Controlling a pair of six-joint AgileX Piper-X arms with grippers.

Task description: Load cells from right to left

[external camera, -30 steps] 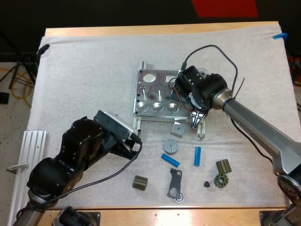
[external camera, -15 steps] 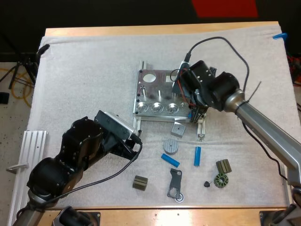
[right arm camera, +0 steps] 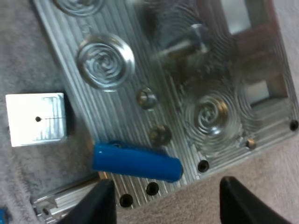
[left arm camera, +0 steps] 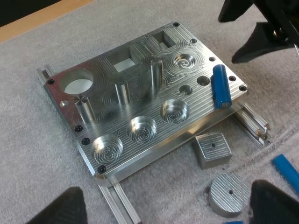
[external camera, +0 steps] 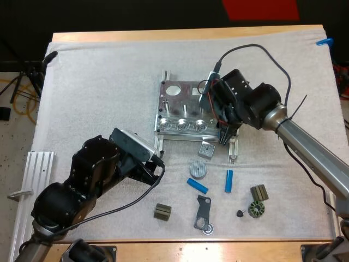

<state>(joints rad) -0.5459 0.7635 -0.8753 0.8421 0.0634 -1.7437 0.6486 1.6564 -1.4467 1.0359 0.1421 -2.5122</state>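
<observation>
Cell [left arm camera: 222, 87] lies flat on fixture [left arm camera: 140, 95].

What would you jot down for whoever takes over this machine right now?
Right claw: open, above a blue cell that lies flat on the metal fixture beside two small holes, both empty.
Left claw: open, holding nothing, facing the fixture's front.
On the mat: left spare cell, right spare cell.
Done: no cell seated yet.
Left: stand that cell in a hole, then load the spares, right to left.
</observation>
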